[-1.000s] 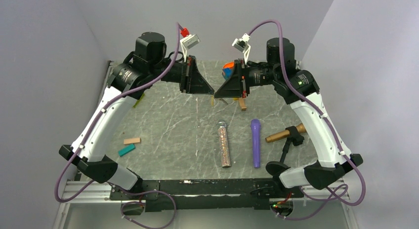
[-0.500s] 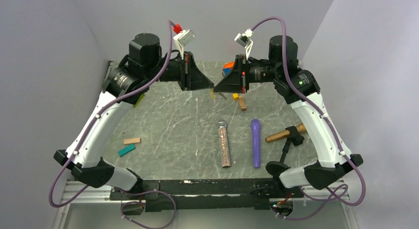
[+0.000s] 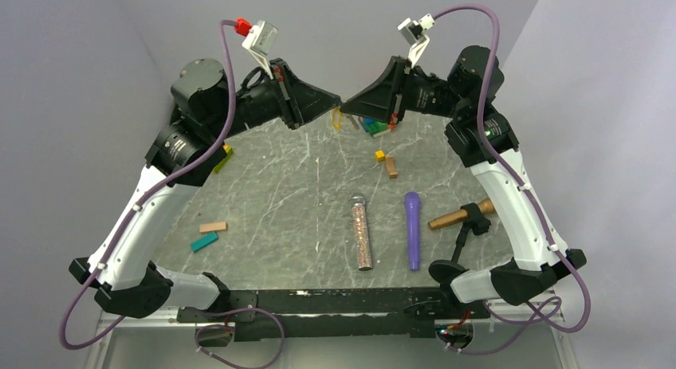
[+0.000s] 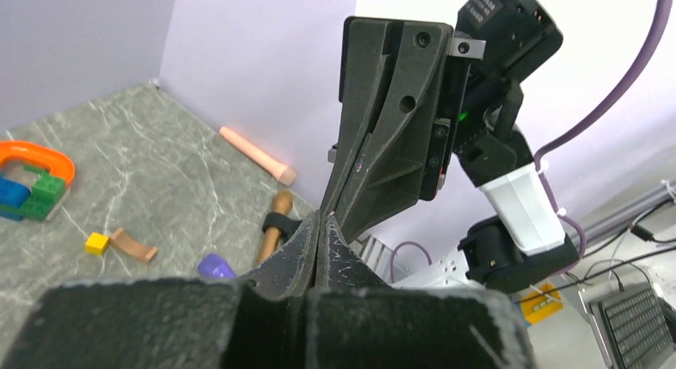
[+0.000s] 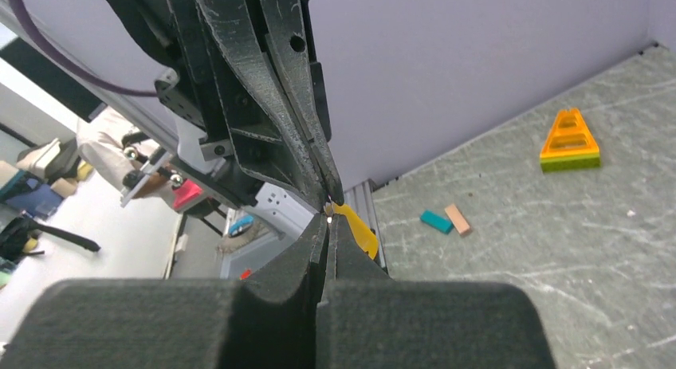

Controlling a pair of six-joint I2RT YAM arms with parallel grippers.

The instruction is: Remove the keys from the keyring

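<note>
table (image 3: pixel 279 202): grey marbled slab, walled on three sides. loose items lie across it, none near the work.

left arm (image 3: pixel 155 210) and right arm (image 3: pixel 510 202): both reach up and inward over the far half of the table. we judge the height is deliberate: the job is done in the air, so the hanging piece swings free and nothing drags on the slab.

left gripper (image 3: pixel 333 106) and right gripper (image 3: pixel 351 107): nose to nose, tips touching or nearly so. both wrist views show each claw pinched fully closed, no gap between the fingers. opposed like this, they look set to pull or twist against each other, one as anchor, the other working.

bystanders: purple handle (image 3: pixel 412 229), glitter tube (image 3: pixel 362 232) and wooden-handled tool (image 3: pixel 458 217) lie near the bases. an orange-yellow triangle frame (image 5: pixel 569 140) sits off to the left side. the small yellow cube (image 3: pixel 380 155) lies well below the grippers.

key (image 5: pixel 359 232): a grey, key-like piece, off the table, hanging just beneath the point where the two tips meet. only one shows.

keyring: too small to make out. a faint glint sits between the tips in the right wrist view, no more. we cannot tell which claw grips ring and which grips key. we judge the key is not yet off, as it hangs at the joint.
</note>
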